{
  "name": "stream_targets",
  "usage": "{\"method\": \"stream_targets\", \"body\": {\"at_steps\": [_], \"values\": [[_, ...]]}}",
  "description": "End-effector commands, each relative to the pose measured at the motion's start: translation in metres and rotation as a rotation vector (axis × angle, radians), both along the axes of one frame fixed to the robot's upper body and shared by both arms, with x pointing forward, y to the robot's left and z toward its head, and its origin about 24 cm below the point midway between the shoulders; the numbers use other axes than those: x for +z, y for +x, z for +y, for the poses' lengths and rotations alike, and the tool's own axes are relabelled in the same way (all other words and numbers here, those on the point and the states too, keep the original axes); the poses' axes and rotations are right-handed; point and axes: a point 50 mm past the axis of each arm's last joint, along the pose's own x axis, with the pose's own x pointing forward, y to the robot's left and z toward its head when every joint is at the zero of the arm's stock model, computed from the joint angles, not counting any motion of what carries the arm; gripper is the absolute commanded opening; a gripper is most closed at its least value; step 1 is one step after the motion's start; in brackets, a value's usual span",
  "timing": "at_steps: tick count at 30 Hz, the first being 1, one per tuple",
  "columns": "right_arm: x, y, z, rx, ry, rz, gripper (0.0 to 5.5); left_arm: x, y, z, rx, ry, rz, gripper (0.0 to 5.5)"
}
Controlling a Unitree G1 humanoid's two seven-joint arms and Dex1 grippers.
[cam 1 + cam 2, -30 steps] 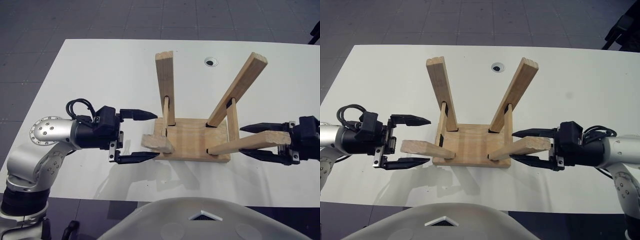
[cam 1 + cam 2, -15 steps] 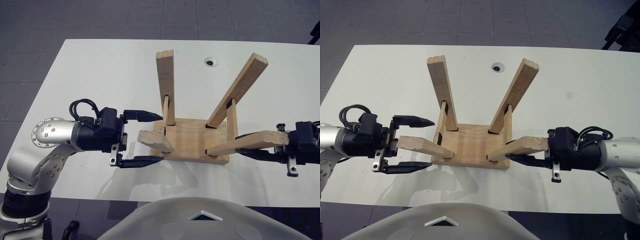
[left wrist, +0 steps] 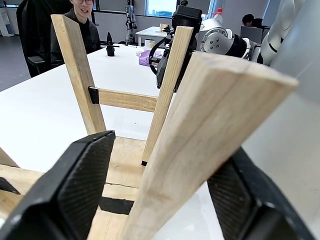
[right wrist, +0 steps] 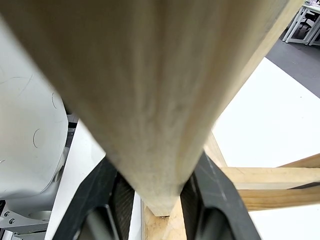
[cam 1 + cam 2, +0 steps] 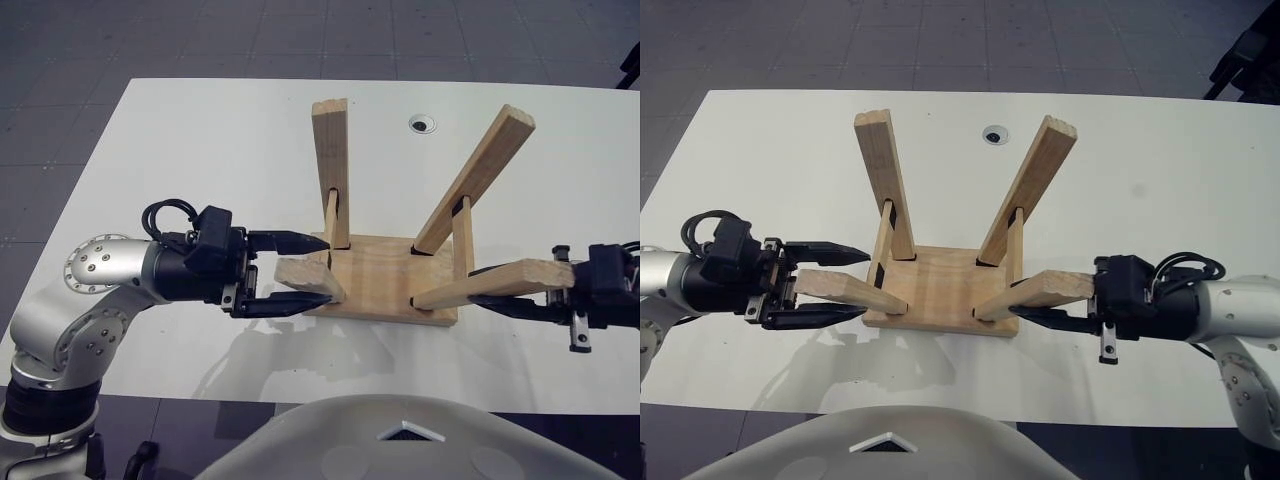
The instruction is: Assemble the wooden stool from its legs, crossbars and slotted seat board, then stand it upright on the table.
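Note:
The wooden stool lies upside down on the table, its seat board (image 5: pixel 380 275) flat and all of its legs pointing up and outward. Crossbars (image 5: pixel 465 235) join the legs on each side. My left gripper (image 5: pixel 326 270) straddles the near-left leg (image 5: pixel 300 280). It is open, with its pads (image 3: pixel 75 185) close on either side and a thin gap still showing. My right gripper (image 5: pixel 1050 300) is shut on the near-right leg (image 5: pixel 1050 290). In the right wrist view its pads (image 4: pixel 107 200) press against that leg (image 4: pixel 150 75).
The white table (image 5: pixel 200 150) has a round cable hole (image 5: pixel 422 124) behind the stool. Both far legs (image 5: pixel 330 150) rise between the arms. The table's front edge runs nearer to me than both grippers.
My left gripper slid right around the near-left leg and its fingers narrowed. My right gripper turned and closed on the near-right leg. The stool shifted slightly.

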Motion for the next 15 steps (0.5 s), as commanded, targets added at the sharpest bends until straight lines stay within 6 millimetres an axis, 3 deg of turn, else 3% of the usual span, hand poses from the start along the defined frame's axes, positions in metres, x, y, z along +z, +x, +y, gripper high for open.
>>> {"method": "stream_targets", "body": {"at_steps": [1, 6, 15], "values": [[-0.0002, 0.0009, 0.0030, -0.010, -0.003, -0.020, 1.13, -0.0001, 0.0031, -0.0009, 0.014, -0.007, 0.013, 2.39], [0.0001, 0.0016, 0.0053, -0.010, -0.008, -0.042, 1.13, -0.0030, 0.0044, -0.0015, 0.014, -0.011, 0.033, 1.70], [-0.0026, 0.0046, 0.0062, -0.035, -0.028, -0.082, 1.13, -0.0004, 0.0010, -0.0009, -0.002, -0.002, -0.028, 1.64]]}}
